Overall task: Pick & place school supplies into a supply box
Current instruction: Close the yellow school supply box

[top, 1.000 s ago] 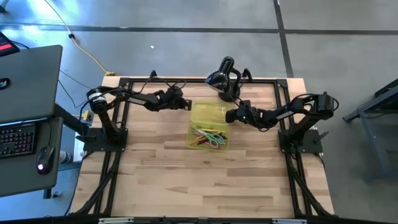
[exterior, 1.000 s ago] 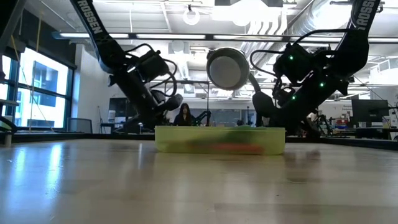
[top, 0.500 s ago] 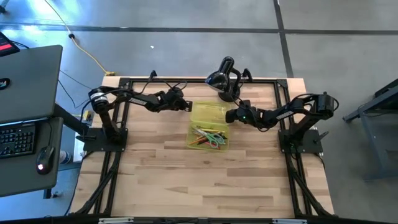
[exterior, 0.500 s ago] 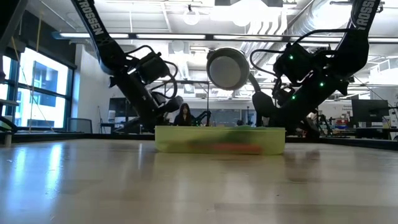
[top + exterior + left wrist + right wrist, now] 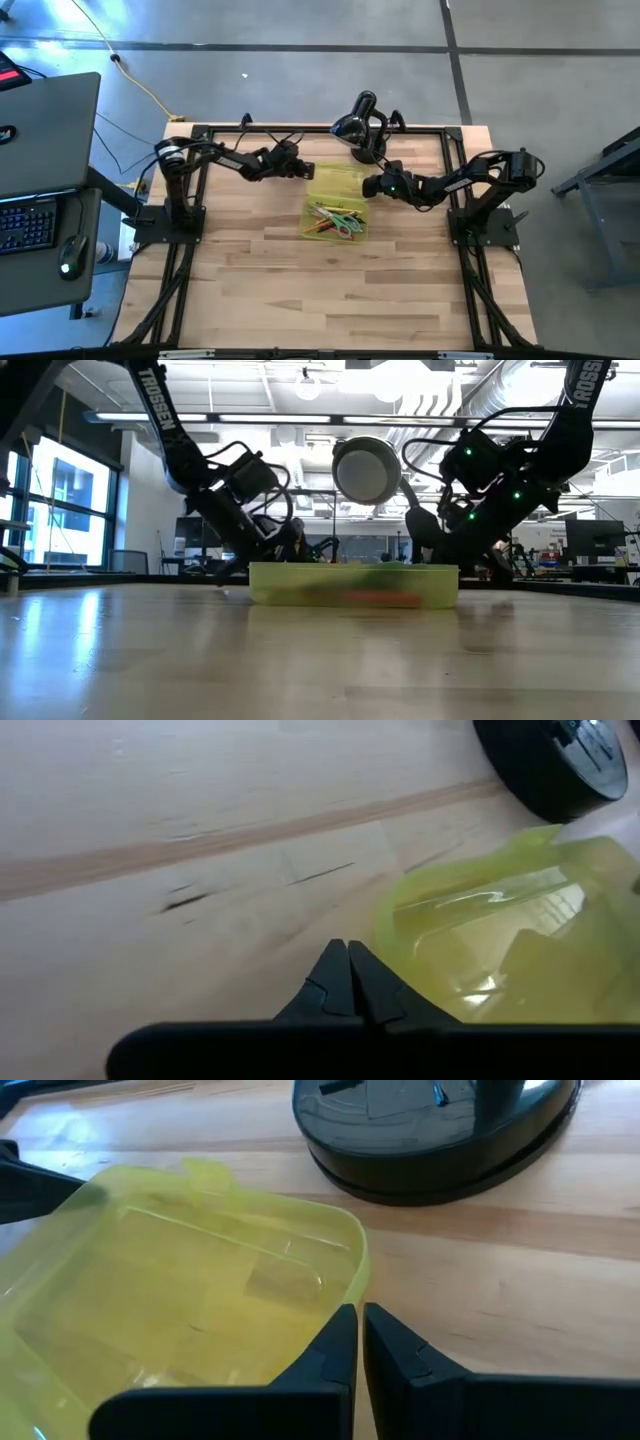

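Note:
The supply box (image 5: 335, 205) lies open at mid-table: its tray holds the pencils, pens and green-handled scissors (image 5: 335, 220), and its lid (image 5: 335, 180) lies flat on the far side. My left gripper (image 5: 303, 170) is shut and low over the table, just off the lid's left far corner (image 5: 400, 910); a strip of wood shows between them. My right gripper (image 5: 366, 186) is shut, with its tips at the lid's right edge (image 5: 352, 1270). My right gripper has its shut fingertips (image 5: 345, 1320) level against the lid's right rim (image 5: 358, 1285), near a corner, coming from the table's right. I cannot tell whether they touch it. The lid lies flat on the table.
A black domed device on a stand (image 5: 360, 125) stands just beyond the box at the far edge, close to my right gripper (image 5: 430, 1125). Bare wood (image 5: 330, 290) stretches from the box to the near edge. A desk with a keyboard (image 5: 30, 220) sits off the table's left.
My left gripper has dropped lower and moved right toward the lid's left far corner, its arm swinging in with it. It has stayed shut. The box and my right arm have kept still.

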`<action>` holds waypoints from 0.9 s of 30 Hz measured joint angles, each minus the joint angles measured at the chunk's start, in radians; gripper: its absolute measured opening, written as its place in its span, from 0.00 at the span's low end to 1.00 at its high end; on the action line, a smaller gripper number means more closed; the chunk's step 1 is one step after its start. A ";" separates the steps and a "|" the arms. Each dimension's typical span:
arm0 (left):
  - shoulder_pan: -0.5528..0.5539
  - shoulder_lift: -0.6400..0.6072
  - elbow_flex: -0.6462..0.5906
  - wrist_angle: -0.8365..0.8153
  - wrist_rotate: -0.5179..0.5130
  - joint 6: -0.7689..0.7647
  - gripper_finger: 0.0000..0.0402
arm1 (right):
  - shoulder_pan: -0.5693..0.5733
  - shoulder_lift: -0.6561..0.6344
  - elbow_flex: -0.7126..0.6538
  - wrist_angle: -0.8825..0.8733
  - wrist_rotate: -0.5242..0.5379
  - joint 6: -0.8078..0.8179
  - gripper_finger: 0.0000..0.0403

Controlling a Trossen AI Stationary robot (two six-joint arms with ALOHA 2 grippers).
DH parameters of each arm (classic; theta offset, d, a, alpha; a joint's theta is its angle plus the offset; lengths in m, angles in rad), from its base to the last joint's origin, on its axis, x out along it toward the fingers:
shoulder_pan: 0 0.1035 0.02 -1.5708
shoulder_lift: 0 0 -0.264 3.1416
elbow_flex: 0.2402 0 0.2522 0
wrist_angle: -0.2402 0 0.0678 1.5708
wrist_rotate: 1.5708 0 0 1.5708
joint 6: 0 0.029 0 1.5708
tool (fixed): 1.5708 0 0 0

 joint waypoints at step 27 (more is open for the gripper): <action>0.002 0.002 0.059 -0.048 0.068 0.108 0.03 | 0.071 -0.027 -0.002 0.067 0.063 -0.154 0.00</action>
